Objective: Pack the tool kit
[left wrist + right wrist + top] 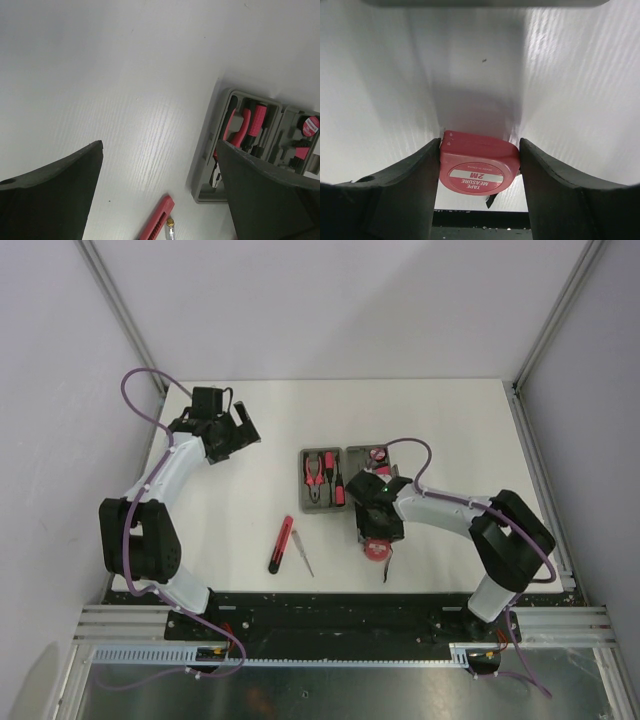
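- The white tabletop (256,461) holds everything.
- The grey tool kit case (320,508) lies open, just past the right tool (480,148) and far off to the side of the left tool (160,150). Its long side runs left to right. The right arm is much nearer.
- The left tool is spread wide and holds nothing.
- The right tool squeezes the red tape measure (479,167) from both sides, down by the tabletop.
- I think the next move is a short lift forward into the case.
- A red knife (281,543) and a thin screwdriver (302,553) lie loose, left of the right tool.
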`<control>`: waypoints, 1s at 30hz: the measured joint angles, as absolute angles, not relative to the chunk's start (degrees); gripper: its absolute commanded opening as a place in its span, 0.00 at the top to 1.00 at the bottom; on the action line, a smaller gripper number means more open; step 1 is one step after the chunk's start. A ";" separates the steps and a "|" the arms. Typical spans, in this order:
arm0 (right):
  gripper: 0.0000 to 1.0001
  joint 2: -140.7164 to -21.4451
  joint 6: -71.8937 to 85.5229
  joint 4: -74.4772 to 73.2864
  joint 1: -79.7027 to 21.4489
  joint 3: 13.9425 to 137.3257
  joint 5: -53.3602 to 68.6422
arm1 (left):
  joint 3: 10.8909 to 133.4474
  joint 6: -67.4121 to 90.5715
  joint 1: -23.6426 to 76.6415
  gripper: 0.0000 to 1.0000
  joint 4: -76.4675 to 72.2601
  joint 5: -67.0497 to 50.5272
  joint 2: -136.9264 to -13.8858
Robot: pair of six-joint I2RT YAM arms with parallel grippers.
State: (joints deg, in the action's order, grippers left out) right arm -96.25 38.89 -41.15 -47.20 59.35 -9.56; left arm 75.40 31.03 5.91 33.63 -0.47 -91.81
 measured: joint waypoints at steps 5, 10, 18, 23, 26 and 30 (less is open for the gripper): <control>0.52 -94.26 36.40 -39.48 -43.94 59.55 -10.61 | 75.40 31.03 5.91 0.02 33.63 -0.73 -91.81; 0.54 -94.13 31.11 -36.14 -39.57 62.04 -10.55 | 75.40 31.03 5.91 0.02 33.63 -1.08 -91.81; 0.54 -95.66 23.49 -32.14 -34.54 69.28 -10.76 | 75.40 31.03 5.91 0.02 33.61 -1.78 -91.81; 0.54 -98.08 19.79 -29.28 -33.28 71.20 -11.00 | 75.40 31.03 5.91 0.02 33.61 -1.80 -91.81; 0.54 -99.77 17.87 -27.79 -33.10 71.37 -11.07 | 75.40 31.03 5.91 0.02 33.63 -1.80 -91.81; 0.54 -100.82 16.08 -26.76 -33.08 72.99 -11.14 | 75.40 31.03 5.91 0.02 33.61 -1.87 -91.81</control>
